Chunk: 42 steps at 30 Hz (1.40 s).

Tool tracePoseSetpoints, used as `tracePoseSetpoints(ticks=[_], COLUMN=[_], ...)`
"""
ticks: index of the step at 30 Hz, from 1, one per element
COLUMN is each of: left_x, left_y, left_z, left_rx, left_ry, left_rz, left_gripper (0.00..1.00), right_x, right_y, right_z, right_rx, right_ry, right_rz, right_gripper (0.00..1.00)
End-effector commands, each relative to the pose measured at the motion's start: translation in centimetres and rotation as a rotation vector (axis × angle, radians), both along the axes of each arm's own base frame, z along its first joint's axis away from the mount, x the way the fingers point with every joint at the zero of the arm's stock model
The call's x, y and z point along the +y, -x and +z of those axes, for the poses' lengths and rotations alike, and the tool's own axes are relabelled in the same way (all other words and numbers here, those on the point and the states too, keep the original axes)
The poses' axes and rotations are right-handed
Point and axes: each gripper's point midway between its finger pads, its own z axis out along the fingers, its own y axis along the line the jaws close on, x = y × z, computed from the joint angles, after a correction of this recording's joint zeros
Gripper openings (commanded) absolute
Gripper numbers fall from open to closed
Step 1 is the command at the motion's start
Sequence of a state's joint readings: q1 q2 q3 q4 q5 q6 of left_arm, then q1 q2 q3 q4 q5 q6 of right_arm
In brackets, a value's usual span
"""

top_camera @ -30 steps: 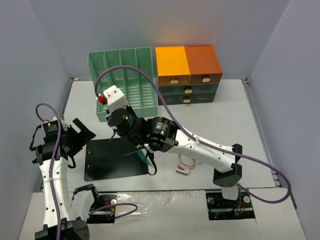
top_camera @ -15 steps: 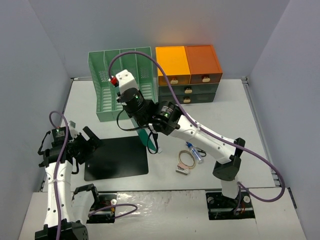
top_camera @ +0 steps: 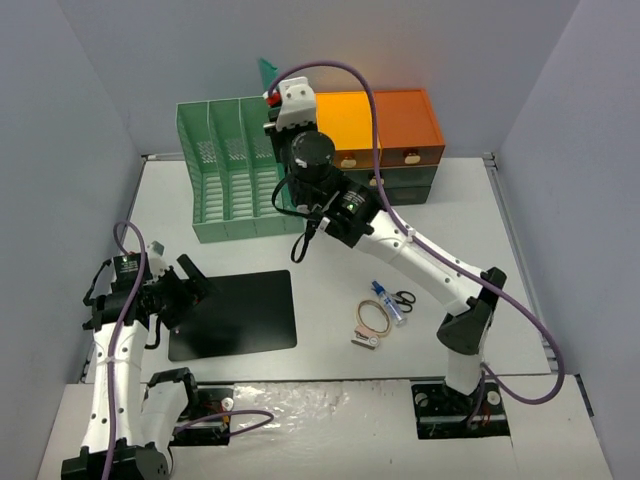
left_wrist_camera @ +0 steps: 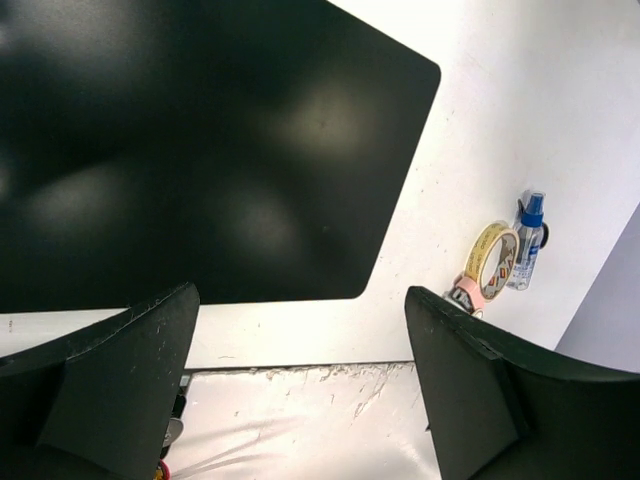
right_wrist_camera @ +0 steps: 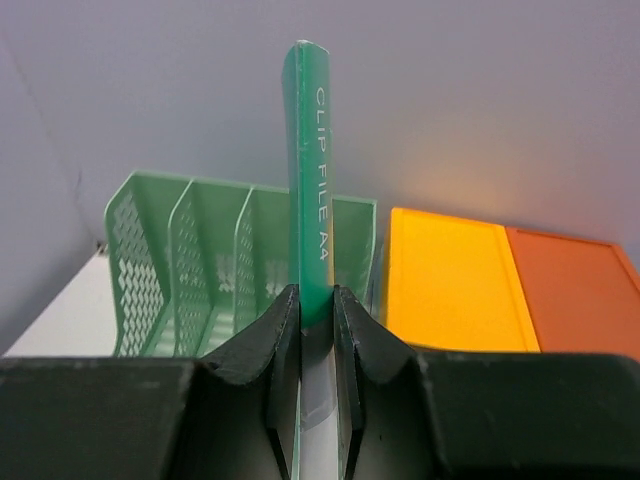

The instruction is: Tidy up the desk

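Boxed in on three sides by plain matte panels, greyish-lavender: back wall [top_camera: 300, 60], left wall [top_camera: 60, 150], right wall [top_camera: 590, 150]. Lit softly and evenly, with only gentle shadows. Tinged faintly warm orange low on the back one, seen from the right wrist.

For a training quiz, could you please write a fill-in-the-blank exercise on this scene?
The right gripper, jaws shut, holds a thin green plastic folder whose spine reads ____ A4.
The left gripper, jaws open, hovers over a flat ____ rectangular mat.
The yellowish tape roll lies beside a small bottle with a ____ cap.
Missing: CLIP FILE; black; blue.
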State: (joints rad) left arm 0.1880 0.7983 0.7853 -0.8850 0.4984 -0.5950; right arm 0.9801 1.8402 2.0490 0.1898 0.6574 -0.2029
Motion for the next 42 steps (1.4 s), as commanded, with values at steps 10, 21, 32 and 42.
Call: tracePoseSetpoints(ticks=[10,21,32,42], left_x=[-1.2,-1.2,-1.4,-1.4], left_y=[-0.5,-0.7,-0.9,-1.0], left_z=[1.2,0.9,1.0,1.1], left_rx=[-0.039,-0.022,-0.045,-0.055], left_ry=[0.005,0.009,0.022,0.030], left_rz=[-0.078,-0.080,-0.080,-0.082], left_gripper=[0.81,0.81,0.81,0.81], right_x=[-3.6,-3.2,-2.3,-0.4], right_y=[-9.5,-14.4,-14.7,-15.2], right_z=[-0.5,-6.1,-13.4,-16.4], right_rx=[-0.231,-0.226,-0.127,0.033], right_ry=[-0.319,-0.327,-0.221,-0.118], right_rz=[-0.088,-0.098,-0.097,-0.050], right_gripper=[0.00,0.00,0.00,0.94])
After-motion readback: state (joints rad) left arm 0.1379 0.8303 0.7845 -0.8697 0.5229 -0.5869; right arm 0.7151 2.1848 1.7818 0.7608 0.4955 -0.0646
